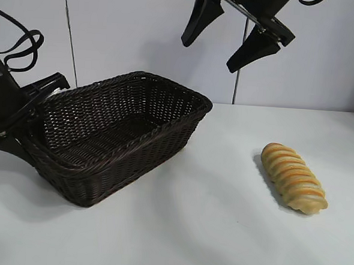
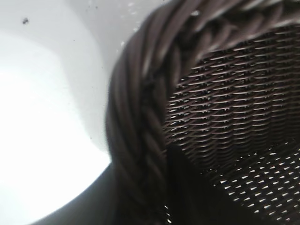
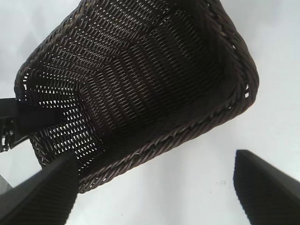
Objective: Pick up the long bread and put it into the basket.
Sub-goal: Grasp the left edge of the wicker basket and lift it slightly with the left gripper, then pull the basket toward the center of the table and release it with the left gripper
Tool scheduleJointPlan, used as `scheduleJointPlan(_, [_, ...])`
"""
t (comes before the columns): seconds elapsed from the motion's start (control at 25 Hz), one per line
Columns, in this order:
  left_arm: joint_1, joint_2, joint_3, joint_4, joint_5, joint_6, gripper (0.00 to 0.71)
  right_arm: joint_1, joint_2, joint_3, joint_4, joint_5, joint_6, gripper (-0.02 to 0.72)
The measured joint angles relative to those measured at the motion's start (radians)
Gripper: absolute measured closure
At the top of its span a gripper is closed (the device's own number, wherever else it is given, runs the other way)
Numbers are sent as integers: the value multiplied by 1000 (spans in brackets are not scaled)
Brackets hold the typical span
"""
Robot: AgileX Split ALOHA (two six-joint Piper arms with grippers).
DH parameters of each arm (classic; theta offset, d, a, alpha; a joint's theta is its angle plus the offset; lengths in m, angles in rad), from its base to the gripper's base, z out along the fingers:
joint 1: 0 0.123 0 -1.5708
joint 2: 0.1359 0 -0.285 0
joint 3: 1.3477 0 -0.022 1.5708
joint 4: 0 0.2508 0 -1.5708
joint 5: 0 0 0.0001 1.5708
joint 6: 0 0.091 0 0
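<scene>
Long bread (image 1: 294,178) lies on the white bench (image 1: 207,230), well apart from the basket (image 1: 164,145), to its right. Right end effector (image 1: 230,36) hangs high above, fingers spread, holding nothing. Left end effector (image 1: 44,94) sits at the basket's left rim; its finger state cannot be told.
</scene>
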Motion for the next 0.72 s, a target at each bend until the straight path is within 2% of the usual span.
scheduleJointPlan(0.4, [12, -18, -2, -3, 35, 17, 610, 0, 0, 0, 0, 0, 0, 60])
scheduleJointPlan(0.6, [49, -28, -49, -45, 124, 136, 611, 0, 0, 0, 0, -4, 0, 60])
scheduleJointPlan(0.72, [56, -28, -89, -88, 160, 206, 611, 0, 0, 0, 0, -5, 0, 60])
